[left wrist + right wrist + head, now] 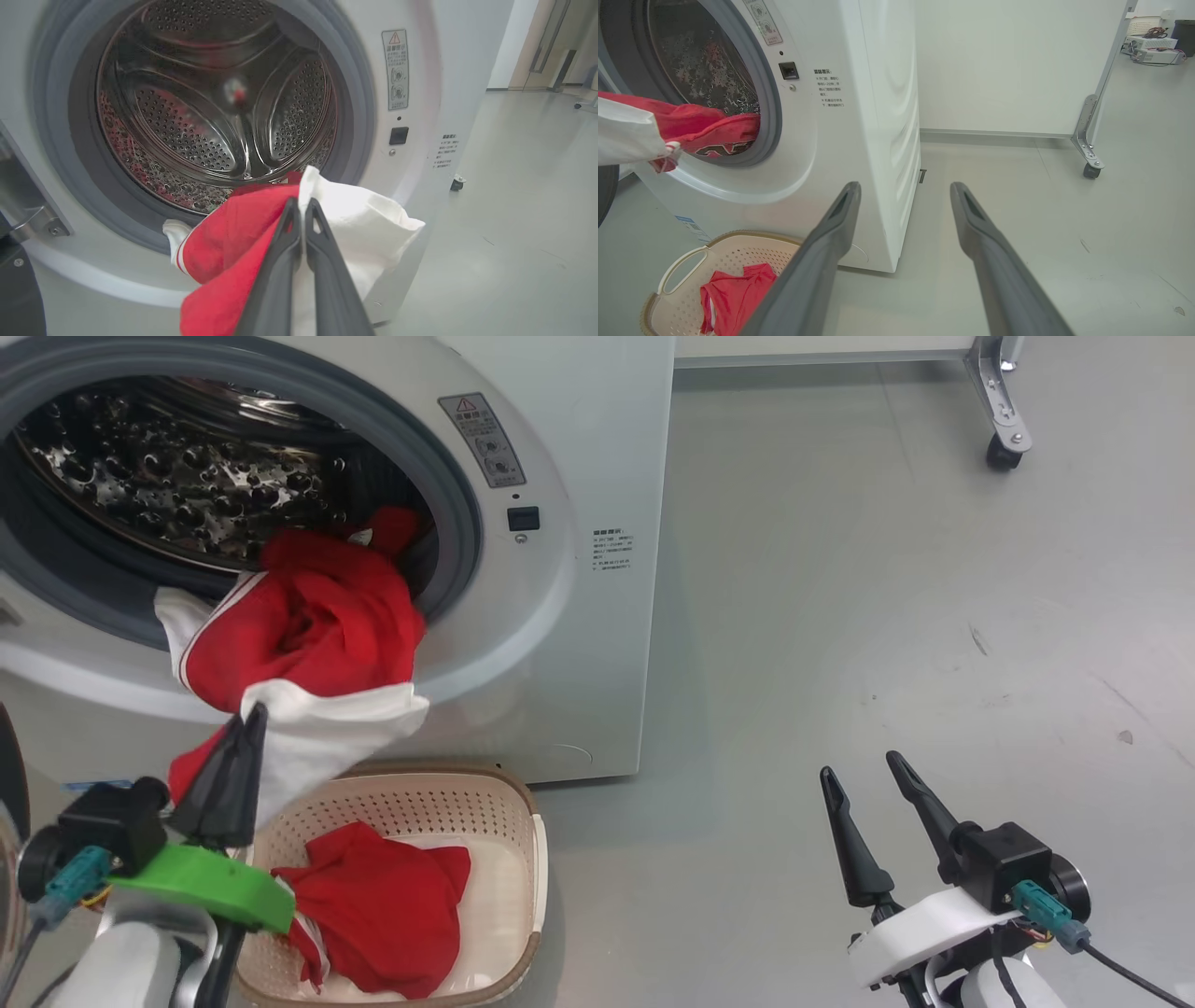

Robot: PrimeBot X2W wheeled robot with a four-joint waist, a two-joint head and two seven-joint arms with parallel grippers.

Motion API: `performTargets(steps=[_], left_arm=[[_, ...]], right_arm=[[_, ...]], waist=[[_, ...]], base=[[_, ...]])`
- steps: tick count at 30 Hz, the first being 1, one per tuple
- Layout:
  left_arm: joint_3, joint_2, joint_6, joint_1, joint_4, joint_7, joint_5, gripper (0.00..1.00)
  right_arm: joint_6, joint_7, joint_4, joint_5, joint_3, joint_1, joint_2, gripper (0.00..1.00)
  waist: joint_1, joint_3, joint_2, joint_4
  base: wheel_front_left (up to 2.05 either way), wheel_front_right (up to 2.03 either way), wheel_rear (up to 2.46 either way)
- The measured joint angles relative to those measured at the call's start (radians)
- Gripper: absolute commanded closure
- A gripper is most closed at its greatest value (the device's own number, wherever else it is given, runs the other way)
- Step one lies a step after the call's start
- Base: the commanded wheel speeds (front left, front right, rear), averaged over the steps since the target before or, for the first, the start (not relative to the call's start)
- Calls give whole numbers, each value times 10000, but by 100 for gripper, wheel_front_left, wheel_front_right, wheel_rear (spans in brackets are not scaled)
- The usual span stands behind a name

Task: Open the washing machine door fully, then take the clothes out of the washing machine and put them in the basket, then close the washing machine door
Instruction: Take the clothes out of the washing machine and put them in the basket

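Clothes pinched in left claw.

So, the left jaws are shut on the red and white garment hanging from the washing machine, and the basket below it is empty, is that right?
Not quite: the basket is not empty; a red garment lies in it, as the head view shows. The rest holds: the left gripper has its jaws shut on the red and white garment hanging from the washing machine.

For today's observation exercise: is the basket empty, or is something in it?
Not empty: a red garment lies crumpled inside the basket, covering part of its floor.
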Motion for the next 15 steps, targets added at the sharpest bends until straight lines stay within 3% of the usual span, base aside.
performTargets(steps=[9, 15], left_arm=[[1258, -305, 222, -21, -2403, -4, 894, 100], [1661, -552, 307, 6, -3212, -33, 1131, 100]], right_arm=[[0, 0, -42, 0, 2, 9, -33, 0], [0, 0, -46, -2, 59, 8, -38, 0]], waist=[[0, 17, 0, 123], [0, 8, 0, 119]], base=[[0, 0, 0], [0, 0, 0]])
